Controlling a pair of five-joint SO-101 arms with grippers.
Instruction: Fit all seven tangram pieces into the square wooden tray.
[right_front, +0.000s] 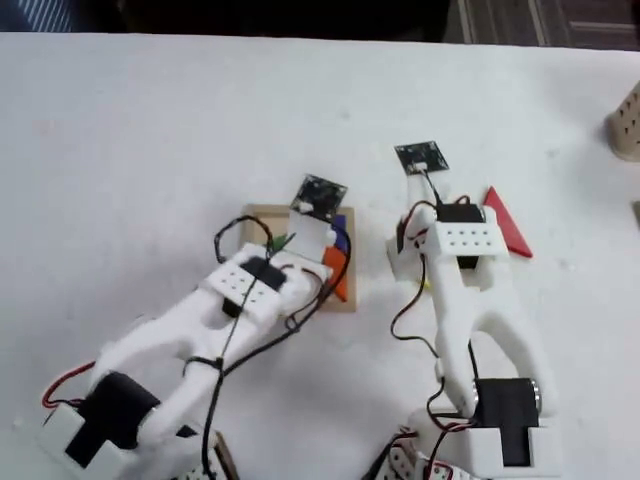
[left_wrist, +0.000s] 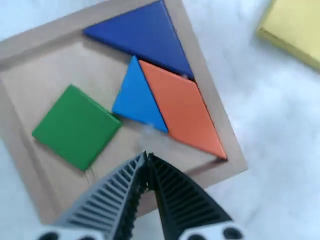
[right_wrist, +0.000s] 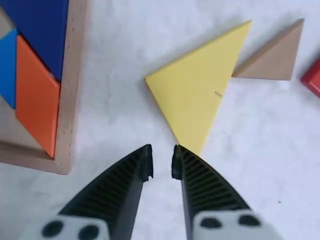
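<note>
Left gripper (left_wrist: 146, 159): jaws closed, empty, above the wooden tray (left_wrist: 211, 105) near its rim.
Right gripper (right_wrist: 161, 160): jaws parted by a narrow gap, empty, tips just beside a corner of the yellow triangle (right_wrist: 200, 90).
In tray: green square (left_wrist: 77, 125), dark blue triangle (left_wrist: 145, 35), light blue triangle (left_wrist: 137, 97), orange parallelogram (left_wrist: 182, 110).
On table outside tray: yellow triangle, tan triangle (right_wrist: 277, 60) just beside it, red triangle (right_front: 505, 222).

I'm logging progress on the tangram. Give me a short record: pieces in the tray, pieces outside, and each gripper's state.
In tray: green square, dark blue triangle, light blue triangle, orange parallelogram
Outside: yellow triangle, tan triangle, red triangle
Left gripper: shut, over tray
Right gripper: open, by yellow triangle
</note>
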